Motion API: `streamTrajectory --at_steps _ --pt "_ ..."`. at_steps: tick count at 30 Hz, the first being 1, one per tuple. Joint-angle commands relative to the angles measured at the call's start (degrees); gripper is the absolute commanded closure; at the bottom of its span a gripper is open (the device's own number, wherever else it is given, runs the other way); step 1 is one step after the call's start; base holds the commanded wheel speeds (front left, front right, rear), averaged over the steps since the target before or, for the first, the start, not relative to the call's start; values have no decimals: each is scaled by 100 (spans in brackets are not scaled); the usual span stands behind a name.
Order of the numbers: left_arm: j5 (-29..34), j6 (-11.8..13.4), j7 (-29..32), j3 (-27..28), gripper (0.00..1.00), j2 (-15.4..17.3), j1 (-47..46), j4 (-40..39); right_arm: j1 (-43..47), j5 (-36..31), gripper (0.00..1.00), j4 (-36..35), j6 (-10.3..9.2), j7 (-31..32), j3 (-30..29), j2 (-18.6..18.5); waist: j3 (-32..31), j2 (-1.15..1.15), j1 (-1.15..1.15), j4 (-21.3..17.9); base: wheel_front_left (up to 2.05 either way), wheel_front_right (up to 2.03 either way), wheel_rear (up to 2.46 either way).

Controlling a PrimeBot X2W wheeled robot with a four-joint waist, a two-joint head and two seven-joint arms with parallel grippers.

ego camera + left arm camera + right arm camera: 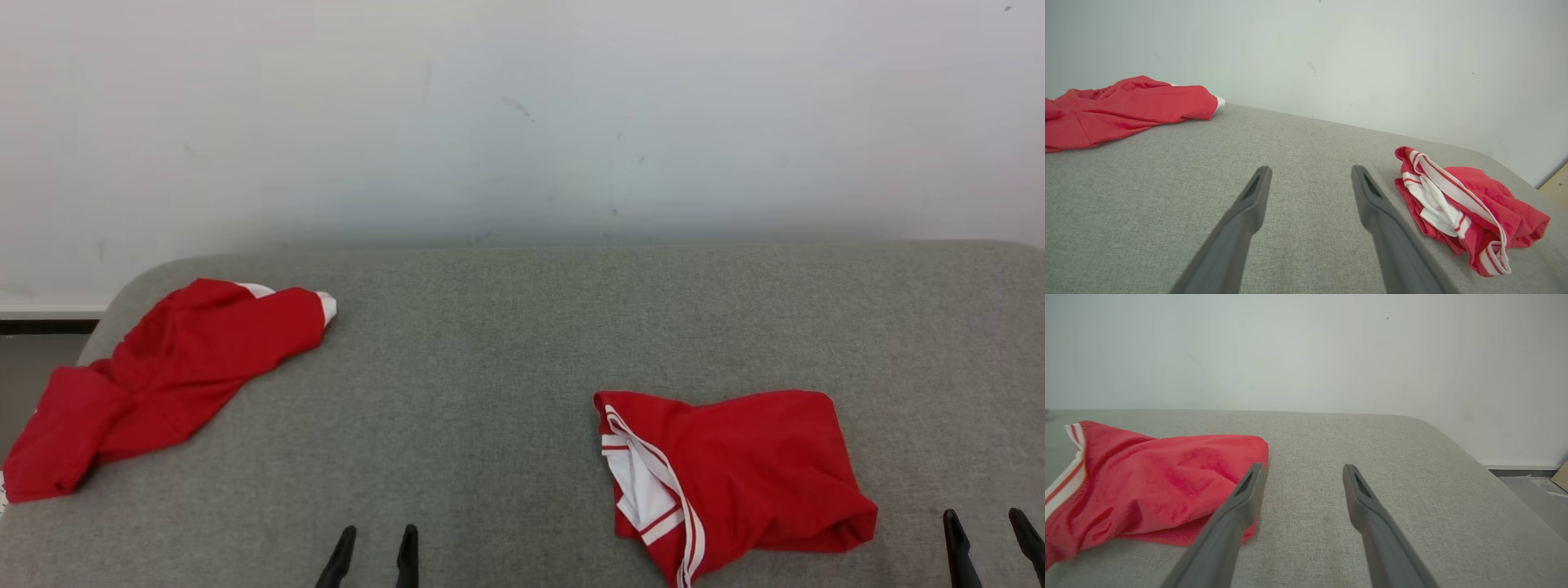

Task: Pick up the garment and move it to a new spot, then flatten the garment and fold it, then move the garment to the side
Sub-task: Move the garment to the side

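Bare grey surface [490, 392] separates left garment [163, 376] from right garment [751, 465]; wall [522, 122] closes the back.

Both grippers — left [375, 543], right [986, 527] — empty, fingers spread.

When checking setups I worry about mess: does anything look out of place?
Nothing spilled or damaged. The far-left garment lies crumpled, its end apparently draping off the grey surface; the near-right garment is bunched, white striped trim turned out.

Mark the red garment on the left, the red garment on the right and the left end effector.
left red garment [180, 376]: head view, middle of its cloth.
right red garment [751, 465]: head view, red cloth beside the white stripes.
left end effector [380, 535]: head view, midway between its fingertips.
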Motion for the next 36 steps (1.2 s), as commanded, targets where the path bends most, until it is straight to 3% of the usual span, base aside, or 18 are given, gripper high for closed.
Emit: streamTrajectory --at_steps 1,10,13,17,18,25,30,36 --pt "52 1 -3 19 0 19 13 13 -50 -22 0 -56 -13 -17 48 -13 11 0 0 16 0 0 0" --pt "51 1 -3 -36 0 19 9 24 -388 262 0 122 -13 4 291 -158 43 0 0 100 0 0 0" --pt "80 -23 -3 -41 0 19 -10 41 -684 642 0 242 -12 272 417 -196 54 0 0 132 0 0 0" --pt "118 -51 -3 -52 0 19 -55 59 -1067 1530 0 261 -13 1263 668 -353 90 0 0 193 0 0 0" --pt "118 -51 -3 -52 0 19 -55 59 -1067 1530 0 261 -13 1263 668 -353 90 0 0 193 0 0 0" --pt "102 -71 -3 -123 0 19 -188 88 -1653 2631 0 399 -13 3578 665 -854 314 0 0 469 0 0 0" --pt "46 -47 -3 -190 0 18 -298 82 -1739 3035 0 498 -13 4459 669 -1007 482 0 0 695 0 0 0" --pt "-1 0 -3 -285 0 19 -428 55 -1669 3413 0 719 -13 4929 636 -999 687 0 0 951 0 0 0"
